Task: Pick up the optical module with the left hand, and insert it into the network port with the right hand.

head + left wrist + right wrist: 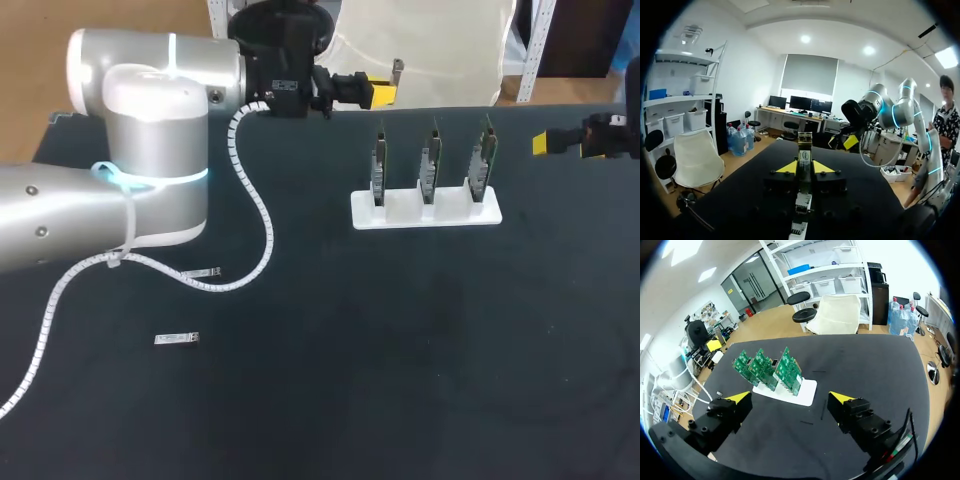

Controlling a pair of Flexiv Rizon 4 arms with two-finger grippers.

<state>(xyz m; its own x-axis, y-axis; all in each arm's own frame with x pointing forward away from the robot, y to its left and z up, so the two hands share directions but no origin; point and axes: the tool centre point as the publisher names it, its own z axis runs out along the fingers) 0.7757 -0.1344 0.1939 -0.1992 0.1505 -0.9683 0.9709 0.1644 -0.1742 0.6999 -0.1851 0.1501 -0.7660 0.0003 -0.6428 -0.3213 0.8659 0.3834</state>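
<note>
The left gripper (pixel 804 169) is seen with its fingers clamped on the optical module (pixel 804 154). The module is held upright between the yellow tips and sticks up above them. Its lower end is down between the fingers in the wrist view.

From above, that gripper is found at the far edge of the bench, left of the boards. Its fingers show side-on to the right of its own black wrist: only one yellow tip can be made out, with a thin grey sliver poking past it.

The right gripper (pixel 791 399) is shown with fingers wide apart and nothing between them. Three green circuit boards (pixel 430 160) stand ahead of it, upright in a white holder (pixel 427 212). In the head view it is cut off at the far right, well apart from the holder.

Metal cages are glimpsed low on the boards, but the port openings cannot be made out.

A loose module (pixel 203 272) lies at the near left against the spiral-wrapped cable (pixel 262 215); whether they touch cannot be told. A second loose module (pixel 177 339) lies nearer, on its own. Much of the left bench is hidden by the left arm (pixel 140 180).
</note>
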